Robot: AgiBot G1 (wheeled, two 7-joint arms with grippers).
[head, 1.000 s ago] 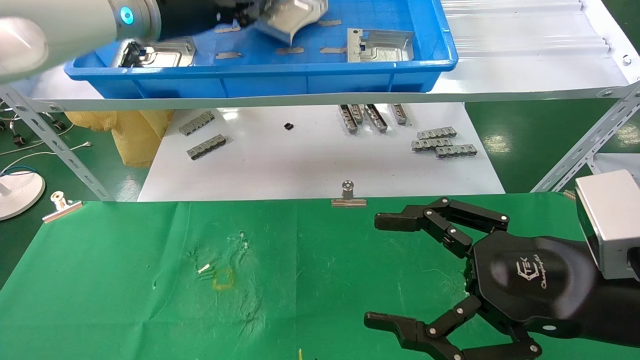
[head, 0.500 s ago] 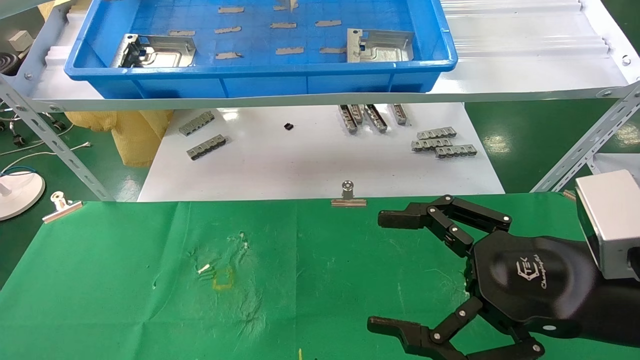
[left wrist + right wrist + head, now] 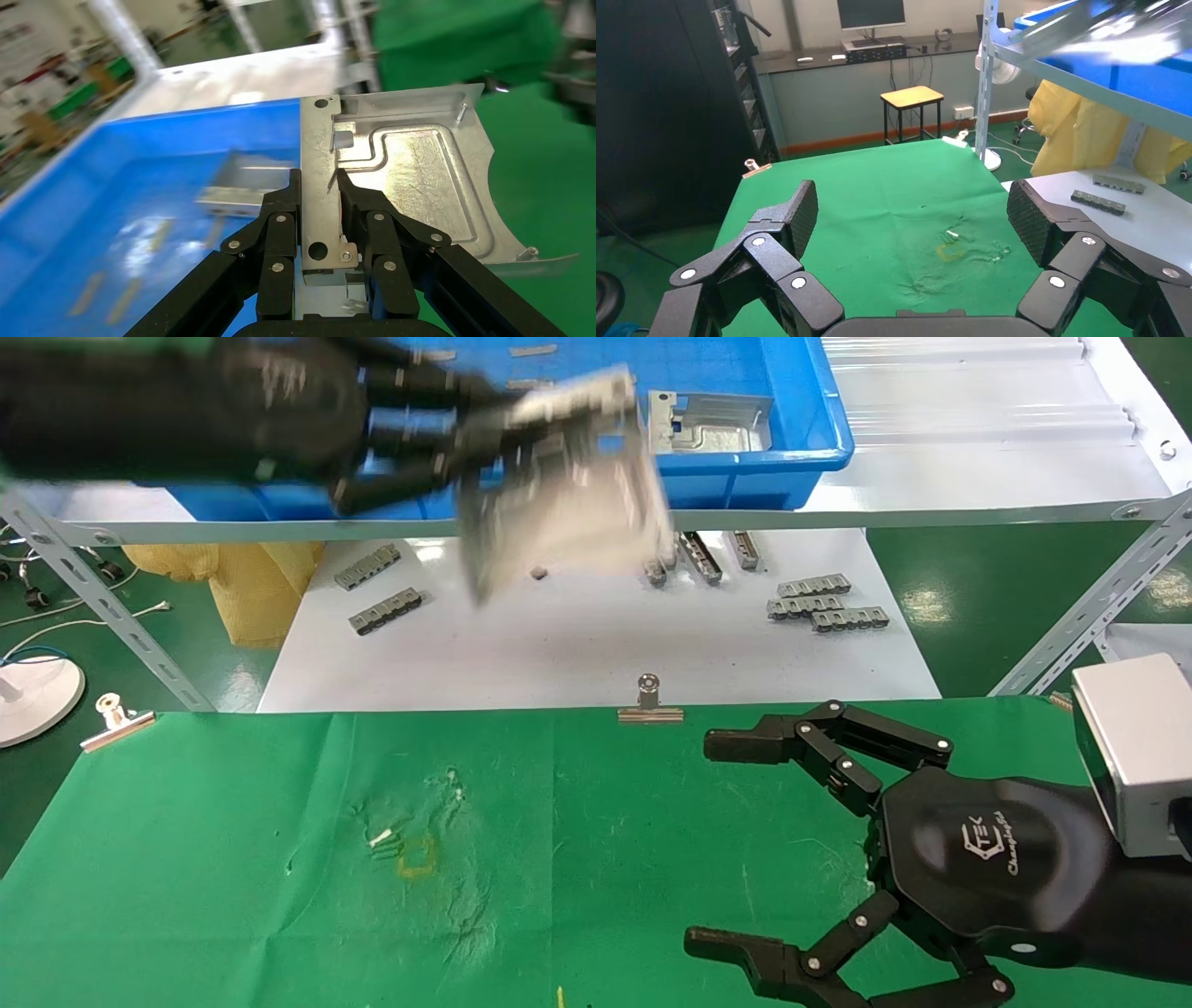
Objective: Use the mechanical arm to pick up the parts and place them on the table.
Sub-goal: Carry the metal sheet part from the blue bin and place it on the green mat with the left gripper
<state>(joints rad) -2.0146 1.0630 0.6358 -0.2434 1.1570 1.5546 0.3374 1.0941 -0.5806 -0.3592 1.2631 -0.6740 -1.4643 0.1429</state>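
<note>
My left gripper is shut on a silvery stamped part and holds it in the air in front of the blue tray. In the left wrist view its fingers pinch the folded edge of the part. Another part lies in the tray's right end. The table with its green cloth lies below, with a scuffed patch. My right gripper is open and empty, high over the cloth at the right; it also shows in the right wrist view.
The tray stands on a grey shelf on angled metal legs. Below it a white tabletop carries several small grey ridged bars. Silver binder clips hold the cloth's far edge. A yellow bag hangs at the left.
My left gripper, out of view half a second ago, has come back out over the tray's front edge holding a part. The right gripper has stayed still.
</note>
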